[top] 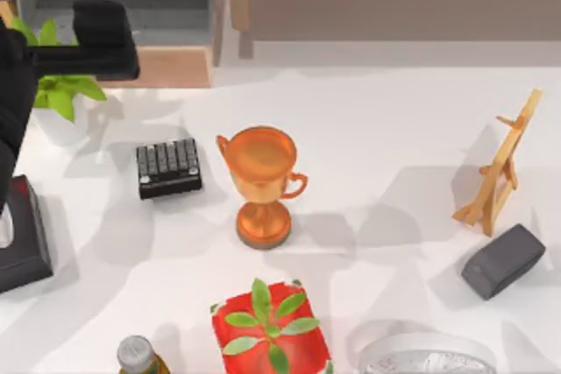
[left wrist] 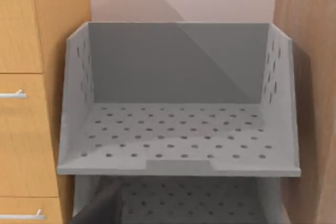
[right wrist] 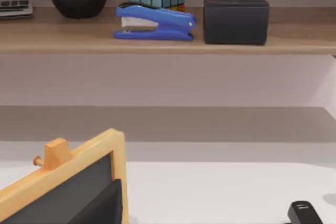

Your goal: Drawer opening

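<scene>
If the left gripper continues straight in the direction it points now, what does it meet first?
Probably the tray rack. The left wrist view looks straight into its grey perforated inside, so the left arm, at the top view's upper left, would likely pass over the front edge and meet the floor or back wall. Depth is unclear, so which comes first is uncertain.

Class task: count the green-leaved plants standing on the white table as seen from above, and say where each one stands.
2. One plant stands at the table's far left edge; the other plant stands in a red pot at the near edge, below the trophy.

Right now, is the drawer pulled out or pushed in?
Pushed in. The drawer sits flush in its cabinet, its tan front beside the grey open tray rack.
</scene>
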Available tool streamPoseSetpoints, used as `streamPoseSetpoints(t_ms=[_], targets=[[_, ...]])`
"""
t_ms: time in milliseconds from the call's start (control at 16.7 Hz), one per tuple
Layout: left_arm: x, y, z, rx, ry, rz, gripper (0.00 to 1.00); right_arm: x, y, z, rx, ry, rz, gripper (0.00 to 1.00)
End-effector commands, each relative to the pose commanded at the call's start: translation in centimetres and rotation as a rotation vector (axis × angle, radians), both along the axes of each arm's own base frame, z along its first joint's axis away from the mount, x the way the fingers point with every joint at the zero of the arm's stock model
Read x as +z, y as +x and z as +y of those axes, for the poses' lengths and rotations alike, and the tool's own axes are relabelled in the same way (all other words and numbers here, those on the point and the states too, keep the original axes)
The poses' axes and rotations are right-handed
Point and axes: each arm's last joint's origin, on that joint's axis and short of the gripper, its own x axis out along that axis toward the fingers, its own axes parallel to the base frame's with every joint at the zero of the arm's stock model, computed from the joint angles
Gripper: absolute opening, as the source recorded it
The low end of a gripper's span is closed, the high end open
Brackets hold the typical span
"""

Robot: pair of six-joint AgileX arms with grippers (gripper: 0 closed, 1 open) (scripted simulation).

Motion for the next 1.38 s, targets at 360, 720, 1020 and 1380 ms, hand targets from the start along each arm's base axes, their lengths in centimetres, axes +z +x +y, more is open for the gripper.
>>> streamPoseSetpoints(t_ms=[360, 720, 1020, 1380], targets=[[0.6, 6.1, 1.9, 0.065, 0.207, -0.030, 1.00, 0.0, 0.0, 0.0, 0.000, 0.000, 0.000, 1.00], [-4.1, 17.6, 11.0, 0.140, 0.776, 0.023, 1.00, 0.0, 0.0, 0.0, 0.000, 0.000, 0.000, 1.00], [-12.4, 22.5, 20.9, 0.093, 1.257, 0.060, 1.00, 0.0, 0.0, 0.0, 0.000, 0.000, 0.000, 1.00], [-20.0, 23.1, 26.5, -0.006, 1.550, -0.001, 1.00, 0.0, 0.0, 0.0, 0.000, 0.000, 0.000, 1.00]])
